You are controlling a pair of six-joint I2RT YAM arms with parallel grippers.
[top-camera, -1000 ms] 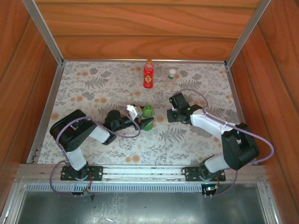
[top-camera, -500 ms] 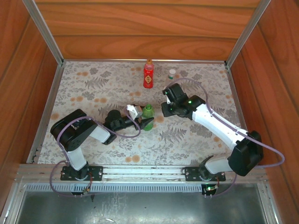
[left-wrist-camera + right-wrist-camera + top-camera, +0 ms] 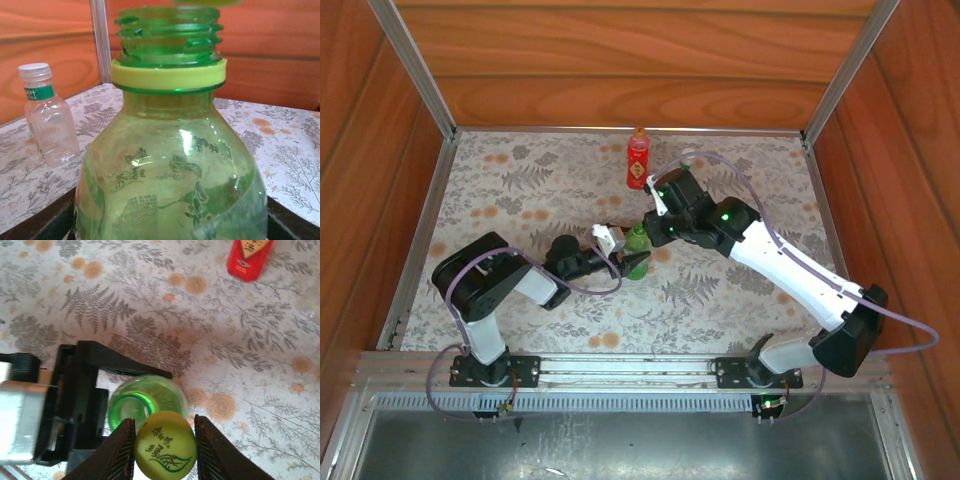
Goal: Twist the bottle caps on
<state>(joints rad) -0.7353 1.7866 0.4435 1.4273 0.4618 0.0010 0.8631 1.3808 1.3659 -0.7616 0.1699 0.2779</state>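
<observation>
The left gripper (image 3: 632,263) clamps the upper body of the green bottle (image 3: 170,165), which stands upright on the floral cloth (image 3: 520,190), its threaded neck (image 3: 169,35) bare. Just above that neck the right gripper (image 3: 164,440) pinches the yellow-green cap (image 3: 165,452) between its fingers. The cap hangs slightly off the mouth, toward the right arm's side, so it likely needs a small shift over the neck before lowering and turning. Farther back stand the red bottle (image 3: 638,165) and the clear bottle (image 3: 50,125), both capped

top: overhead | left wrist: level, close | right wrist: downward | shared: green bottle (image 3: 637,239)
</observation>
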